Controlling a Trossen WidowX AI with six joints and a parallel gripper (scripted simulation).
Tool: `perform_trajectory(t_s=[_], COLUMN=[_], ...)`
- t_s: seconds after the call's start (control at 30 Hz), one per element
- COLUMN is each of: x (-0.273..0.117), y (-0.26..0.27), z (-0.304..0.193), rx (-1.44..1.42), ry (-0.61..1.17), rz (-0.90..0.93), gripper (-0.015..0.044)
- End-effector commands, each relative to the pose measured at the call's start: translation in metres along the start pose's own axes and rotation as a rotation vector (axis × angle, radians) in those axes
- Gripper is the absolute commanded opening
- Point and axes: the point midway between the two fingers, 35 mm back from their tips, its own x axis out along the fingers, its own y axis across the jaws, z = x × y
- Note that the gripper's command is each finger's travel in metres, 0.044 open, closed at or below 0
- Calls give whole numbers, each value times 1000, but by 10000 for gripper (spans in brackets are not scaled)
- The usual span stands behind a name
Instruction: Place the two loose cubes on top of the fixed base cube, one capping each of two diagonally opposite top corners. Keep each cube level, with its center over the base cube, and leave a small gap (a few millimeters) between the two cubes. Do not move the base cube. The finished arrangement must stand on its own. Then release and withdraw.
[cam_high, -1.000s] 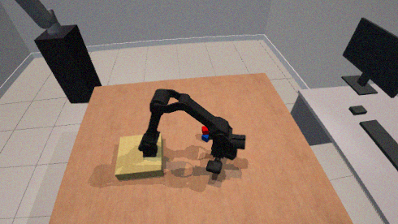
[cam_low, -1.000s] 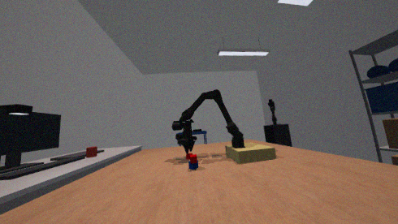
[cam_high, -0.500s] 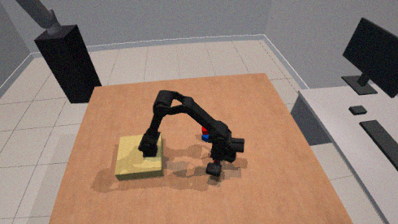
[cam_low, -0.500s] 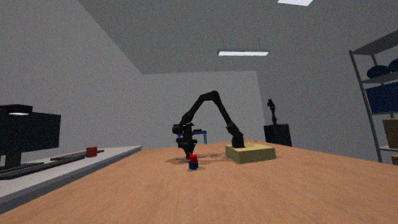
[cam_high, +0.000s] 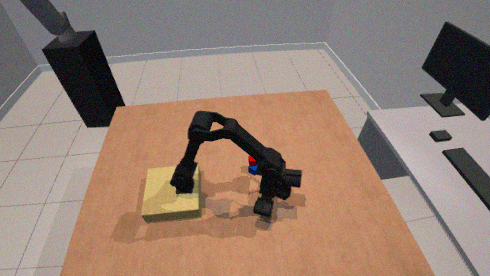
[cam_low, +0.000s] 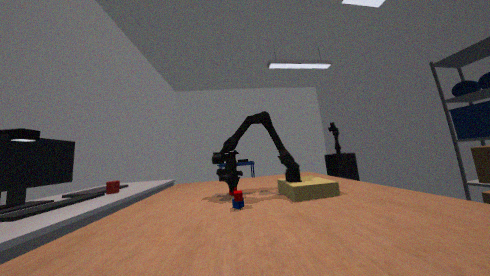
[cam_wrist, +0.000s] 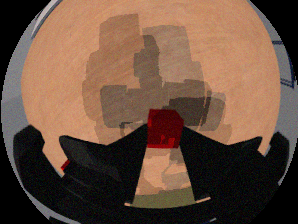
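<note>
My gripper (cam_low: 232, 189) (cam_wrist: 162, 127) is low over the table, its two fingertips against opposite sides of a loose red cube (cam_wrist: 164, 128), which also shows as a red patch in the exterior view (cam_low: 231, 191). In the top view this cube is hidden by the gripper. The other red cube (cam_high: 252, 160) (cam_low: 238, 195) rests on top of the blue base cube (cam_high: 253, 170) (cam_low: 238, 204), beside the gripper. Which corner it caps is too small to tell. A red sliver (cam_wrist: 65, 165) shows past the left finger in the wrist view; the blue cube is hidden there.
A yellow-green block (cam_high: 167, 205) (cam_low: 320, 192) under the arm's foot stands on the wooden table (cam_high: 310, 115) (cam_low: 280, 235). The arm arches from it to the gripper. A grey desk with a monitor (cam_high: 460, 65) stands beside the table.
</note>
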Motion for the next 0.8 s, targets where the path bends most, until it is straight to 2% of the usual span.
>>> perform_trajectory(t_s=[0.0, 0.77], x=[-15, -88], y=[0, 1], z=[4, 2], rx=[-3, -3], ry=[-12, -12], rz=[0, 0], gripper=[105, 105])
